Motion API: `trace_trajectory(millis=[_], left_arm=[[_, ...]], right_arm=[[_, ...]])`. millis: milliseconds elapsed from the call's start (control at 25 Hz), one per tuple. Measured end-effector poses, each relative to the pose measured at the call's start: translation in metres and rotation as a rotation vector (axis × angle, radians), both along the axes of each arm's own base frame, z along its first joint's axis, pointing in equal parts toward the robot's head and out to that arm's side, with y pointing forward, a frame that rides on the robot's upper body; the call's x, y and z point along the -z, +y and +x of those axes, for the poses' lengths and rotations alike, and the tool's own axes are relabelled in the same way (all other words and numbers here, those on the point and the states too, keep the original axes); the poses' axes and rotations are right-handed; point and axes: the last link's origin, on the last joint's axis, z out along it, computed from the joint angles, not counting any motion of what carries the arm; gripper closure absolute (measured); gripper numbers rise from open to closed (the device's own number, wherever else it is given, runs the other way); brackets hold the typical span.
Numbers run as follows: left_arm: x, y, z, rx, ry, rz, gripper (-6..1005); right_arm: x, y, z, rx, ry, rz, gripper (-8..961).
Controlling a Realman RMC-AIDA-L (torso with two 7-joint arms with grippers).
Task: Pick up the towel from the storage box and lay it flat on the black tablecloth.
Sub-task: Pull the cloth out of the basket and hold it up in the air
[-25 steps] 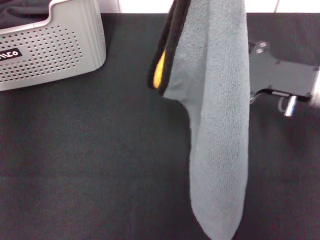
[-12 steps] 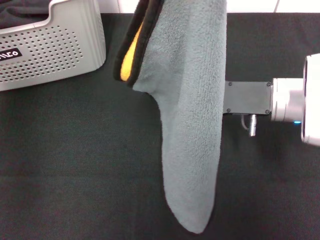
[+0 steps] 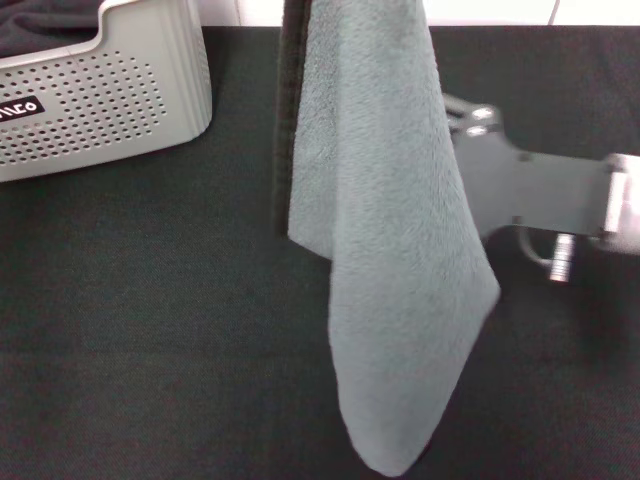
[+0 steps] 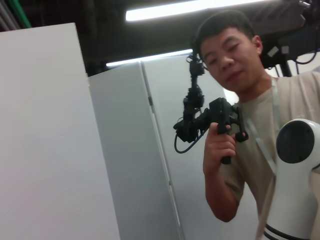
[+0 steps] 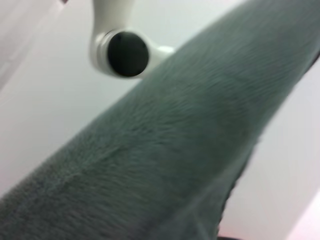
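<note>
While the left pincer sits out of the head view, seemingly holding the towel's top, lower the cloth slowly so its hanging tip meets the black tablecloth (image 3: 150, 320) mid-surface, then drag away from the storage box (image 3: 110, 95), which stands at the far left corner.

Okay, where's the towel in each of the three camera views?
Head view: the towel hangs down the middle, over the black tablecloth, right of the storage box.
Left wrist view: not in it.
Right wrist view: it fills most of the picture.
Shared landmark: the towel itself, seen in the head and right wrist views.
</note>
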Motion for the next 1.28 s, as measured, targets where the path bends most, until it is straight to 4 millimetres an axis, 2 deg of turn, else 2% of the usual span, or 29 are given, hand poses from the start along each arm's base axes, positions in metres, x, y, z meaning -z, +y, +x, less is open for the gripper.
trace_trajectory(millis=[200, 480, 800, 1000, 1040, 1280], left_arm=[[0.002, 0.004, -0.009, -0.030, -0.016, -0.008, 986], [0.004, 0.002, -0.020, -0.053, -0.026, 0.005, 986], [0.004, 0.004, -0.022, -0.060, -0.039, 0.004, 986], [0.003, 0.007, -0.026, -0.077, -0.061, 0.007, 986], [0.003, 0.007, -0.026, -0.078, -0.063, 0.007, 986], [0.004, 0.008, -0.027, -0.075, -0.069, 0.016, 987]], right_arm=[[-0.025, -0.014, 0.021, 0.033, 0.052, 0.097, 143], [-0.034, -0.036, 0.036, 0.023, 0.072, 0.121, 151], [-0.039, -0.047, 0.049, 0.050, 0.063, 0.125, 175], [-0.058, -0.051, 0.062, 0.097, 0.108, 0.176, 194], [-0.069, -0.056, 0.068, 0.101, 0.156, 0.188, 194], [-0.086, -0.072, 0.075, 0.065, 0.244, 0.185, 194]])
